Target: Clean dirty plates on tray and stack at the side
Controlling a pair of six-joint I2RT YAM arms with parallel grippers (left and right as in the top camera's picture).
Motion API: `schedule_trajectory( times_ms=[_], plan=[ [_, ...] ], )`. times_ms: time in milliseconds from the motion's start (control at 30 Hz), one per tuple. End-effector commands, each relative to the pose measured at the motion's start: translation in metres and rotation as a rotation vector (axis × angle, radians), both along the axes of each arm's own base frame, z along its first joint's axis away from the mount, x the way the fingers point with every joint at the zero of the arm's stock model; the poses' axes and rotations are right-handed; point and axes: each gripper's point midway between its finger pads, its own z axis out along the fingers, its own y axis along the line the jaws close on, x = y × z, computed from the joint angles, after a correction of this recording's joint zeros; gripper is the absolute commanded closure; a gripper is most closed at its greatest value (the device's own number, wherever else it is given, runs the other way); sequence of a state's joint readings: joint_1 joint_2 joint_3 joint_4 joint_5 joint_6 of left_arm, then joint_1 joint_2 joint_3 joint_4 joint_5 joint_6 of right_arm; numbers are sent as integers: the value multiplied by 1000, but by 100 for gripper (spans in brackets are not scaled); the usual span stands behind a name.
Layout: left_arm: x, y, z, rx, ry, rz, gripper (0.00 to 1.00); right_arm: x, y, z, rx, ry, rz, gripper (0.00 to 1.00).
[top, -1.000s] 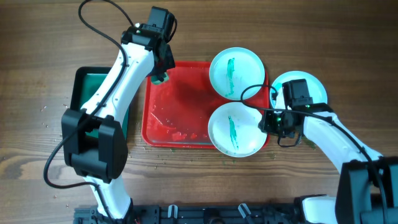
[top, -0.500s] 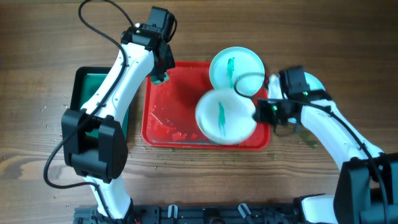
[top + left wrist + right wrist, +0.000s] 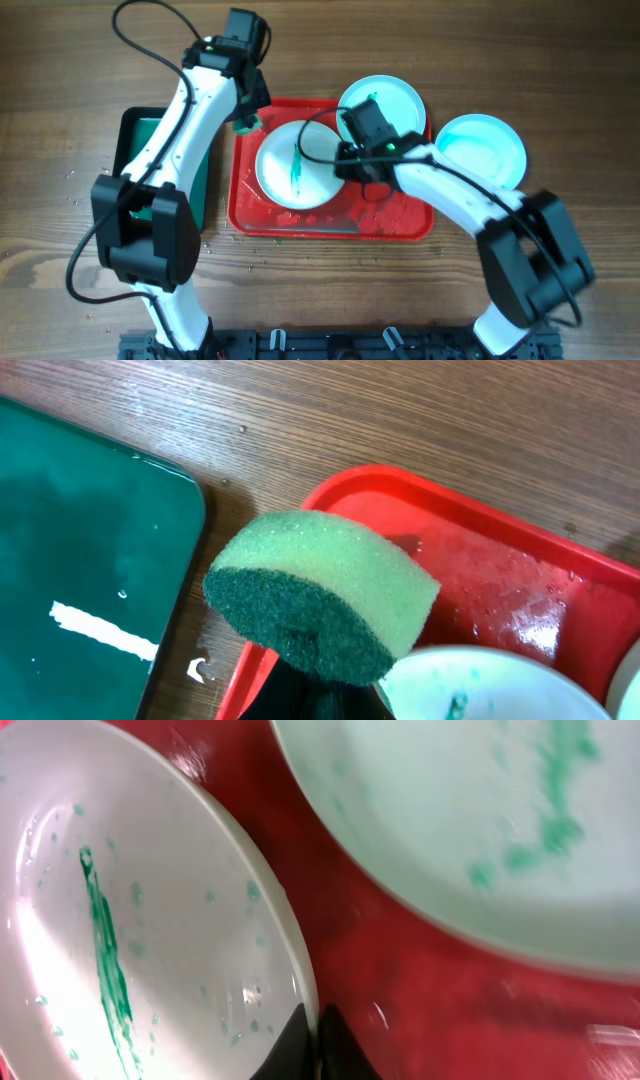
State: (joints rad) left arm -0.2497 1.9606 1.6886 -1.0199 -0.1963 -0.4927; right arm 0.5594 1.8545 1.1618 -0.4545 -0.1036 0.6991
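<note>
The red tray [image 3: 385, 225] lies mid-table. A white plate with a teal streak [image 3: 285, 170] sits over the tray's left half. My right gripper [image 3: 345, 163] is shut on its right rim [image 3: 290, 960]. A second smeared plate [image 3: 398, 100] rests on the tray's back right corner, also in the right wrist view [image 3: 470, 820]. A third pale-blue plate [image 3: 485, 150] lies on the table right of the tray. My left gripper [image 3: 246, 118] is shut on a green sponge [image 3: 320, 595] above the tray's back left corner [image 3: 400, 490].
A dark green tray [image 3: 135, 150] holding water stands left of the red tray, also in the left wrist view [image 3: 80, 580]. The red tray floor is wet. Bare wooden table [image 3: 80, 60] lies all round.
My right gripper has carried the streaked plate from the tray's front right to its left half. My left gripper has shifted slightly left with the sponge.
</note>
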Motion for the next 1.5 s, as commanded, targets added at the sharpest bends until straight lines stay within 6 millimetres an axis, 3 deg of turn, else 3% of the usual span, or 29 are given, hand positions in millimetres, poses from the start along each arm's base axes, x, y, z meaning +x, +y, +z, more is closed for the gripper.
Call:
schedule_trajectory(
  times_ms=[0, 100, 233, 433, 633, 700, 833, 933, 1033, 1167, 1300, 1400, 1467],
  plan=[
    [-4, -10, -7, -83, 35, -5, 96, 13, 25, -17, 62, 40, 62, 96],
    [-13, -31, -13, -180, 84, -121, 96, 7, 31, -36, 148, 127, 98, 96],
    [-32, -35, -43, -200, 154, -185, 96, 7, 27, -41, 231, 177, 131, 96],
    [-46, -41, -92, -223, 153, -292, 96, 8, 30, -40, 241, 166, 152, 96],
    [-66, -48, -124, -213, 162, -350, 96, 8, 31, -39, 245, 164, 159, 96],
    [-72, -59, -125, -212, 173, -382, 96, 7, 31, -39, 248, 165, 161, 96],
    [-95, -113, -122, -288, 188, -628, 96, 8, 32, -39, 248, 161, 164, 96],
    [-104, -128, -122, -277, 196, -668, 96, 8, 32, -39, 248, 161, 164, 96],
    [-90, -101, -126, -166, 176, -461, 96, 7, 32, -38, 253, 165, 170, 96],
    [-69, -42, -126, -67, 133, -111, 96, 7, 32, -38, 253, 164, 169, 96],
    [-76, -11, -128, -79, 178, 98, 96, 7, 32, -38, 253, 164, 169, 96],
    [-92, -20, -130, -146, 260, 37, 96, 7, 32, -38, 253, 164, 167, 96],
    [-108, -66, -125, -335, 330, -239, 96, 7, 32, -38, 254, 164, 167, 96]
  ],
)
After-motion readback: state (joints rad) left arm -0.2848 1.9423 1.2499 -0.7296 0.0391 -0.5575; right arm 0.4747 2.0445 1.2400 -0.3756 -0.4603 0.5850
